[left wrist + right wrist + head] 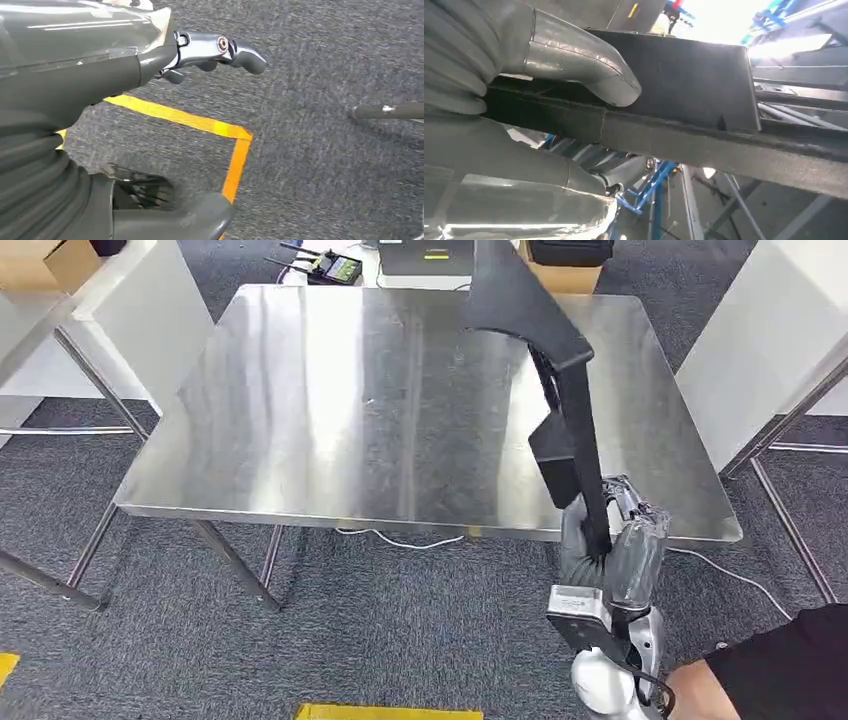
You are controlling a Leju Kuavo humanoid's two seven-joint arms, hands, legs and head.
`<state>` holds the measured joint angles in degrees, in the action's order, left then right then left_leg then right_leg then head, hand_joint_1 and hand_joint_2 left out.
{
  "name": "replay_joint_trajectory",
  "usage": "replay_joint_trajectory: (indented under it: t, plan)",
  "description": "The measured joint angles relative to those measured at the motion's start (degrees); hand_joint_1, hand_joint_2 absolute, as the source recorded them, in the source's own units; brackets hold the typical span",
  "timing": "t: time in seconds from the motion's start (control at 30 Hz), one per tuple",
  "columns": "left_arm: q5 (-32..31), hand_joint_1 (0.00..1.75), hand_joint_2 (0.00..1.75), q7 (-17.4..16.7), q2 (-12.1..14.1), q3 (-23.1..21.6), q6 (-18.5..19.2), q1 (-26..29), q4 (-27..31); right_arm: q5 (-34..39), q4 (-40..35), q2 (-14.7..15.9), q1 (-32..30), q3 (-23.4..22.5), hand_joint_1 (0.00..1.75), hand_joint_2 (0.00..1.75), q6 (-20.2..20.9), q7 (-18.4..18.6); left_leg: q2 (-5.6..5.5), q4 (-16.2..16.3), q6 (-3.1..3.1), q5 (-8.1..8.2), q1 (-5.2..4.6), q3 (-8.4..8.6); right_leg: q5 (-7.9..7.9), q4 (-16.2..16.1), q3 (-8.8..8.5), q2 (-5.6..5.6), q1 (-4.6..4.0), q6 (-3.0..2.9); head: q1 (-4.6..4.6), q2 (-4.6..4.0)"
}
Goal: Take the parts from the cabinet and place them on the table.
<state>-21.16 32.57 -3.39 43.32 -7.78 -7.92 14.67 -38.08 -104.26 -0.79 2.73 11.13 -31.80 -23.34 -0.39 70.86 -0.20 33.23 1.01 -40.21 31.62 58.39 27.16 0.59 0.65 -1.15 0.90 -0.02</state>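
A long black felt-covered part (560, 390) stands upright over the near right side of the steel table (330, 400). My right hand (610, 540) grips its lower end just in front of the table's near edge. In the right wrist view the thumb (579, 65) and fingers clamp the dark part (704, 115). My left hand (130, 100) hangs over grey carpet, fingers (220, 50) apart with nothing in them.
White shelving stands at the left (110, 300) and right (770, 340) of the table. A black controller (330, 267) and boxes (560, 270) lie beyond its far edge. Yellow tape (390, 711) marks the carpet. A person's dark sleeve (780, 670) is at the lower right.
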Motion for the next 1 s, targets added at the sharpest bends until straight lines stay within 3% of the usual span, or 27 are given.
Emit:
replay_joint_trajectory:
  t: [0.03, 0.07, 0.1, 0.17, 0.23, 0.27, 0.3, 0.37, 0.4, 0.43, 0.47, 0.5, 0.57, 0.6, 0.63, 0.67, 0.7, 0.87, 1.0]
  plan:
    - [0.00, 0.00, 1.75, 0.00, 0.07, 0.00, 0.00, 0.01, 0.00, -0.02, 0.15, 0.00, 0.05, -0.04, 1.75, 1.75, -0.02, 0.00, 0.06, -4.03, -0.12, -3.41, 0.05, 0.54, 0.93, 0.00, -1.26, 0.01, 0.11, 0.25, 0.00, 0.00]
    - [0.00, 0.00, 1.75, 0.00, 0.07, 0.00, 0.00, 0.12, 0.00, -0.04, 0.33, 0.00, 0.06, -0.09, 1.75, 1.75, -0.04, 0.00, 0.24, -8.37, -0.19, -8.89, 0.09, 0.81, 1.91, -0.25, -1.02, -0.07, 0.12, 0.59, 0.02, 0.00]
    - [0.00, 0.00, 1.75, -0.09, 0.09, 0.00, 0.00, 0.24, -0.20, -0.04, 0.69, 0.00, 0.25, -0.18, 1.75, 1.75, -0.15, 0.00, 0.44, -8.40, 0.24, -9.77, -0.34, -0.73, 2.51, 0.13, -2.98, 0.05, -0.07, 1.01, -0.05, 0.00]
    - [0.00, 0.00, 1.75, -0.15, 0.15, 0.00, 0.02, 0.02, -0.11, -0.07, 0.85, 0.00, 0.49, -0.42, 1.75, 1.75, -0.28, 0.09, 0.55, -9.37, 1.58, -9.44, -0.85, 0.46, 2.99, -1.33, -1.89, 0.15, -0.32, 1.76, -0.07, 0.00]
    - [0.02, 0.00, 1.75, -0.11, 0.15, 0.00, 0.00, -0.09, -0.04, -1.85, 0.87, 0.02, 0.46, -0.61, 1.75, 1.75, -1.00, 0.58, 0.50, -10.55, 2.68, -8.65, -1.03, 1.61, 2.58, -1.46, -4.02, 0.05, -0.57, 2.61, 0.00, 0.00]
    - [0.02, 0.00, 1.75, -0.11, 0.13, 0.00, 0.00, -0.08, 0.02, -3.83, 0.96, 0.04, 0.61, -0.77, 1.75, 1.75, -1.42, 1.45, 0.21, -11.17, 3.16, -8.57, -0.73, 2.87, 3.33, -0.88, -3.65, -0.09, -0.45, 2.71, -0.11, 0.00]
    - [0.00, 0.00, 1.75, -0.09, 0.11, 0.00, -0.02, -0.19, 0.02, -6.50, 1.16, 0.06, 0.87, -0.94, 1.75, 1.75, -2.46, 2.27, 0.12, -11.43, 3.72, -8.11, -0.92, 3.79, 3.54, 2.06, -2.29, -0.08, -0.50, 2.66, -0.18, 0.00]
    - [0.00, 0.00, 1.75, -0.09, 0.18, 0.00, -0.02, -0.44, 0.02, -10.81, 1.77, 0.09, 1.36, -1.39, 1.75, 1.75, -3.67, 4.30, 0.06, -11.46, 4.49, -7.32, -0.98, 4.67, 4.90, 10.93, 3.87, -0.07, -0.09, 2.74, -0.20, 0.00]
    - [0.00, 0.00, 1.75, -0.09, 0.15, 0.00, -0.02, -0.47, 0.02, -12.53, 2.21, 0.22, 1.44, -1.71, 1.75, 1.75, -3.69, 5.38, 0.00, -11.49, 4.54, -6.70, -1.00, 5.30, 6.22, 14.33, 7.29, -0.07, 0.09, 2.87, -0.26, 0.00]
    - [-0.02, 0.00, 1.75, -0.11, 0.15, 0.00, 0.00, -0.47, 0.02, -14.22, 2.99, 0.48, 1.70, -2.10, 1.75, 1.75, -3.58, 6.66, -0.22, -11.47, 4.49, -5.98, -1.01, 6.12, 6.89, 15.63, 9.71, -0.08, 0.10, 3.16, -0.19, 0.00]
    - [-0.15, 0.00, 1.75, -0.15, 0.15, 0.00, 0.00, -0.48, 0.02, -15.81, 3.82, 0.65, 2.09, -2.49, 1.75, 1.75, -3.56, 7.88, -0.37, -11.46, 4.36, -5.36, -1.01, 7.01, 6.40, 14.66, 10.80, -0.09, 0.31, 3.29, -0.26, 0.00]
    - [-0.41, 0.00, 1.75, -0.20, 0.13, 0.00, 0.02, -0.52, 0.02, -18.08, 4.67, 1.05, 2.76, -3.03, 1.75, 1.75, -3.63, 9.19, -0.54, -11.46, 4.22, -4.63, -1.00, 8.02, 4.42, 11.79, 10.93, -0.10, 0.53, 4.00, -0.26, 0.00]
    - [-0.77, 0.00, 1.75, -0.59, 0.09, -0.02, 0.04, -0.61, 0.02, -23.09, 6.78, 1.90, 5.03, -4.26, 1.75, 1.75, -4.04, 11.52, -0.59, -11.49, 3.70, -3.21, -1.00, 10.02, -3.51, 3.04, 9.70, -0.19, 1.06, 6.02, -0.39, 0.00]
    - [-1.07, 0.00, 1.75, -0.85, 0.09, -0.02, 0.04, -0.76, 0.00, -25.93, 8.92, 2.40, 6.60, -4.65, 1.75, 1.75, -4.22, 12.65, -0.52, -11.34, 3.37, -2.70, -1.05, 10.28, -6.95, 2.14, 10.02, -0.71, 1.06, 6.08, -0.22, 0.00]
    - [-1.14, 0.00, 1.75, -0.96, 0.09, -0.02, -0.02, -1.04, 0.00, -28.34, 11.05, 3.04, 8.64, -4.98, 1.75, 1.75, -4.26, 13.60, -0.57, -11.26, 3.01, -2.45, -1.07, 10.43, -5.79, 1.49, 10.03, -0.84, 0.42, 4.42, -0.15, 0.00]
    - [-1.18, 0.00, 1.75, -1.18, -0.04, -0.04, -0.17, -1.34, 0.00, -31.02, 13.29, 3.82, 10.87, -5.14, 1.75, 1.75, -4.05, 14.59, -0.44, -11.33, 2.73, -2.43, -0.91, 10.03, -7.16, 1.68, 9.32, -0.48, -0.17, 3.54, -0.04, 0.00]
    - [-1.29, 0.00, 1.75, -1.27, -0.13, -0.07, -0.20, -1.49, 0.00, -33.53, 15.41, 4.56, 13.36, -5.12, 1.75, 1.75, -3.74, 15.49, -0.25, -11.26, 2.46, -2.50, -0.93, 10.02, -7.34, 1.30, 9.42, -0.47, -0.34, 3.17, -0.06, 0.00]
    - [-2.86, 0.00, 1.75, -3.12, -0.33, -0.98, -0.17, -3.06, 0.00, -49.01, 31.91, 8.39, 27.67, -3.22, 1.75, 1.75, -2.43, 19.67, 0.10, -12.05, 2.31, -2.52, -0.52, 10.40, -7.28, 1.27, 9.57, -0.17, -0.23, 2.51, -0.15, 0.00]
    - [-3.45, 0.00, 1.75, -4.13, -0.15, -1.92, -0.09, -3.37, 0.00, -51.54, 45.37, 11.11, 36.67, 2.72, 1.75, 1.75, -3.50, 21.70, 0.11, -12.47, 2.27, -2.44, -0.54, 10.65, -7.23, 1.19, 9.49, -0.17, -0.08, 2.41, -0.09, 0.00]
